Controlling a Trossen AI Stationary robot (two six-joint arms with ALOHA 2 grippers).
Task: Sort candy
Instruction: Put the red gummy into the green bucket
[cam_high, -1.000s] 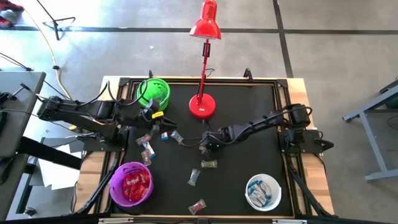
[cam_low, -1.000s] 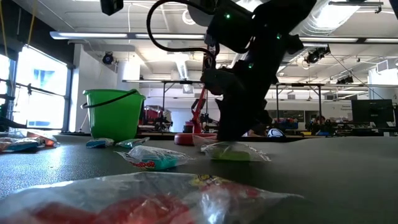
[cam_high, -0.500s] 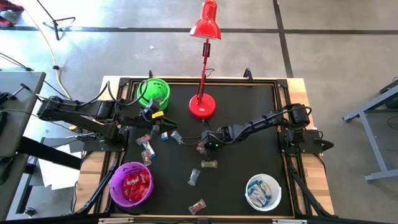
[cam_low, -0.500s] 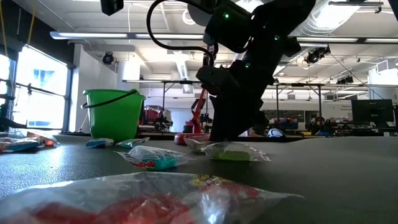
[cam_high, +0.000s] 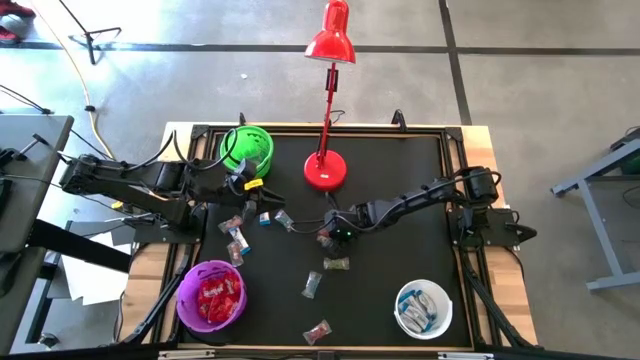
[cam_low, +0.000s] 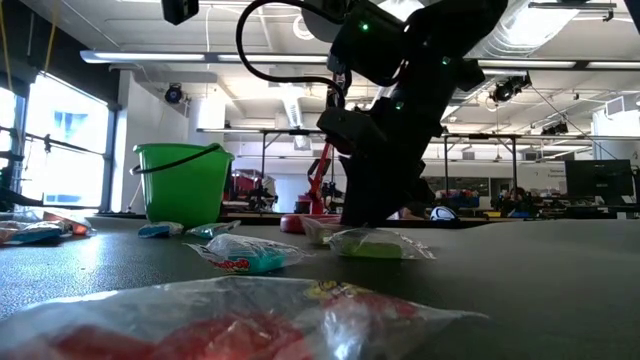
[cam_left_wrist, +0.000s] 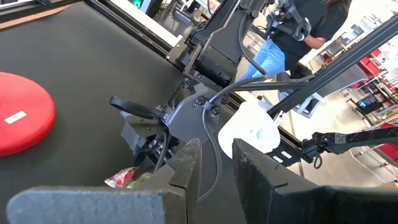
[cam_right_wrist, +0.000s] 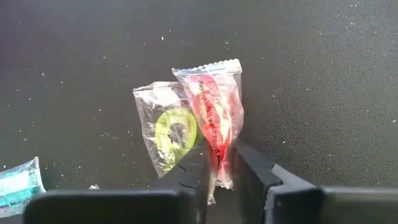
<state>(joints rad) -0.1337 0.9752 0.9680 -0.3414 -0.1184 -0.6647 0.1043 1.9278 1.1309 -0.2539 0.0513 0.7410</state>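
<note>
Small wrapped candy pieces lie scattered on the black mat. My right gripper (cam_high: 328, 236) is down at mid-table, shut on a red candy (cam_right_wrist: 214, 106), which lies beside a green-centred clear candy (cam_right_wrist: 174, 127). More candies (cam_high: 312, 285) lie nearer the front edge. My left gripper (cam_left_wrist: 216, 155) is raised at the left, near the green bowl (cam_high: 247, 148). Its fingers are slightly parted with nothing between them. My right gripper pinches the red candy's near end (cam_right_wrist: 221, 150) between its two fingers. They come steeply down, slanting from the table's right side, and lie along the wrapper. The candy lies flat on the mat, its far end pointing away from the fingers and its side against the green candy.
A purple bowl (cam_high: 211, 296) of red candies stands at the front left and a white bowl (cam_high: 423, 308) of blue-and-white ones at the front right. A red desk lamp's base (cam_high: 325, 170) stands at the far middle. A blue candy (cam_right_wrist: 15, 177) lies to one side.
My right gripper has stayed down at the mat. In the low view its lower end is about as wide as a second ago, and it is shut on the red candy. The left arm has kept still.
</note>
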